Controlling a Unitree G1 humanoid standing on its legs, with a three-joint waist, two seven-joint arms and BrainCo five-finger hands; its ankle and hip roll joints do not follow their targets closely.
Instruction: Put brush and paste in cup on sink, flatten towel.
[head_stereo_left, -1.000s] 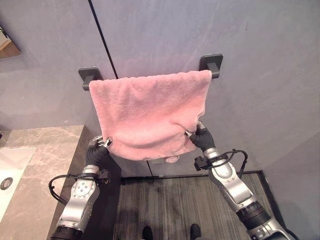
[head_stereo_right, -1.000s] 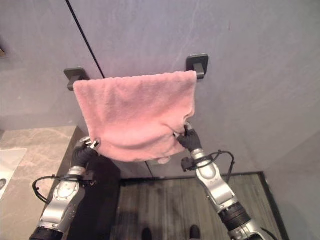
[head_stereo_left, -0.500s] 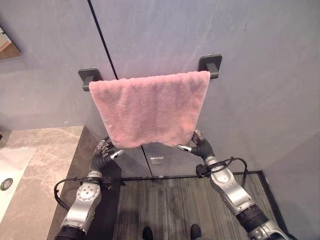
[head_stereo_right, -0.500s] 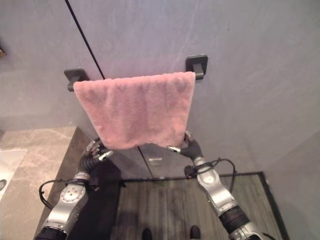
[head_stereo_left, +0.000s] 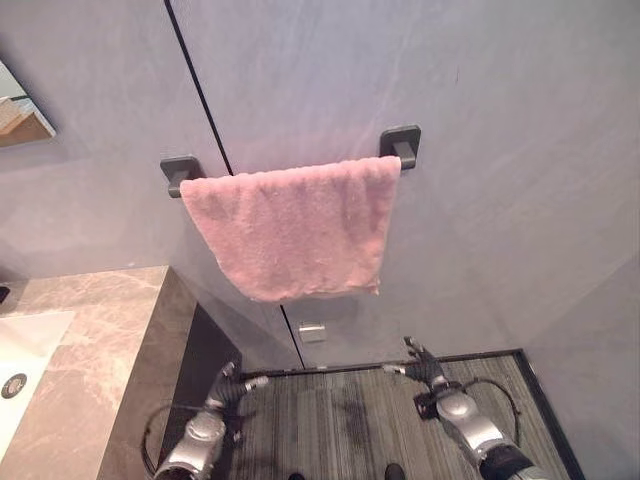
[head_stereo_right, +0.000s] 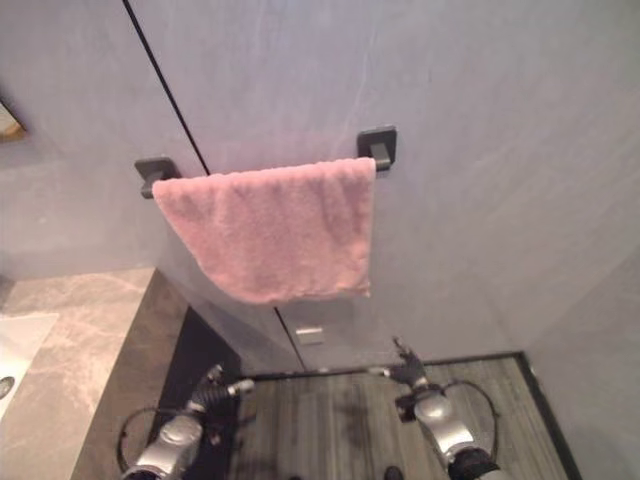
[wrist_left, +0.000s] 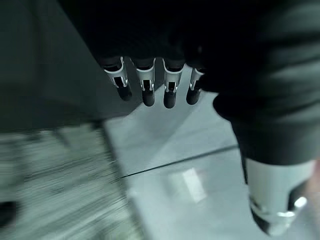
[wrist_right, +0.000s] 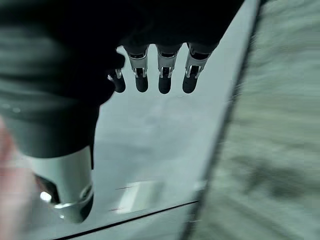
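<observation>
A pink towel (head_stereo_left: 293, 230) hangs spread and smooth over a dark wall rail whose brackets (head_stereo_left: 400, 145) show at both ends. Far below it, near the floor, my left hand (head_stereo_left: 232, 383) and my right hand (head_stereo_left: 418, 364) hang apart from the towel. Both have relaxed, straight fingers and hold nothing. The left wrist view shows the left fingers (wrist_left: 148, 85) extended over the floor and wall base. In the right wrist view the right fingers (wrist_right: 164, 75) are straight too.
A marble counter (head_stereo_left: 110, 330) with a white sink basin (head_stereo_left: 25, 350) lies at the left. A striped dark floor mat (head_stereo_left: 340, 410) lies under the towel. A small metal plate (head_stereo_left: 312, 332) sits low on the grey wall.
Both hands have let go of the towel's lower corners and dropped down towards the floor. The towel now hangs flat. The camera has shifted slightly.
</observation>
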